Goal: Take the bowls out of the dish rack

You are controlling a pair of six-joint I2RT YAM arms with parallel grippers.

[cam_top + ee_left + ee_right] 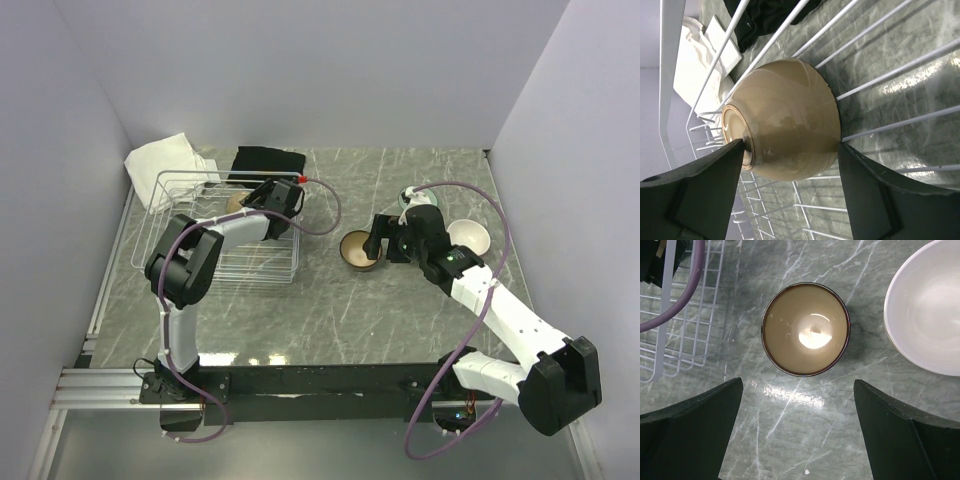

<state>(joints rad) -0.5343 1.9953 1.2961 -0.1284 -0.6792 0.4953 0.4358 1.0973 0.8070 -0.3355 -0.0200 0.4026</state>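
Note:
A tan bowl [785, 130] lies on its side inside the white wire dish rack [170, 225]; in the top view it [236, 203] shows at the rack's far right. My left gripper [791, 145] reaches into the rack and its jaws are closed on this bowl, one finger on the foot ring and the other on the rim. My right gripper [798, 385] is open and empty over the table, just short of a dark-rimmed bowl with a tan inside [805, 329], which stands upright on the table [360, 250]. A whitish bowl [925, 305] stands to its right.
A white cloth [165, 160] lies behind the rack's far left corner and a black cloth [265, 160] behind its far right. A pale teal bowl [410, 196] shows partly behind my right gripper. Walls close in the table on three sides.

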